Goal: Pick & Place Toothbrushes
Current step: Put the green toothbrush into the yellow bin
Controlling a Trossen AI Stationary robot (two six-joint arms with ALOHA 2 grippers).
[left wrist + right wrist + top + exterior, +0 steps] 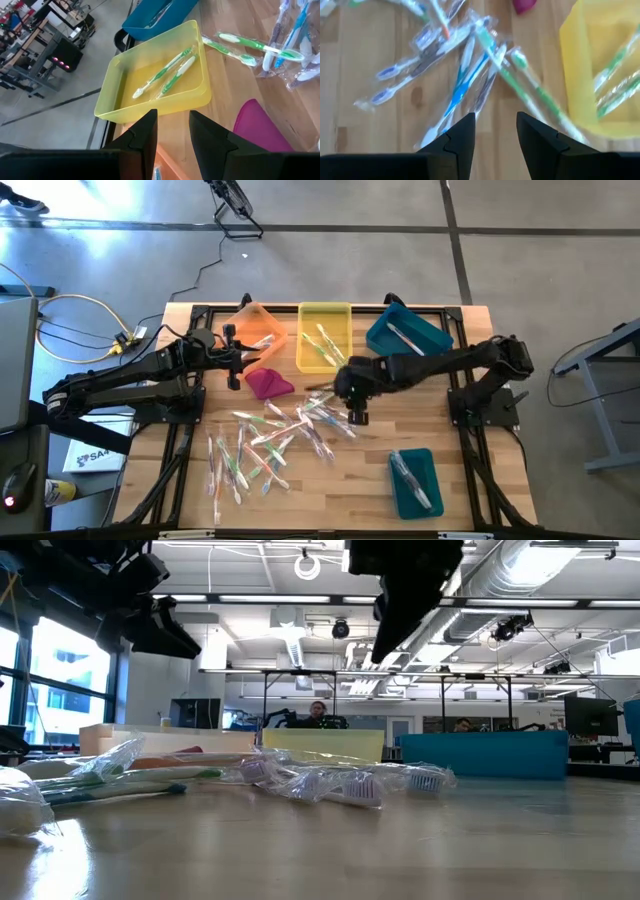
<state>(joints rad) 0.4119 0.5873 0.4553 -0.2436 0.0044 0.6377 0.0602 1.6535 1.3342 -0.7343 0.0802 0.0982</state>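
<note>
Many wrapped toothbrushes lie scattered on the wooden table, in green, blue, pink and white. Two green ones lie in the yellow bin. My right gripper is open and hovers above the pile's far right part, next to the yellow bin's near corner; green and blue brushes lie ahead of its fingers. My left gripper is open and empty, raised between the orange bin and the magenta cloth, pointing toward the yellow bin.
A teal bin with a wrapped brush stands at the far right, and another teal bin holding brushes at the near right. The magenta cloth lies left of the yellow bin. In the low view, people sit at desks far behind the table.
</note>
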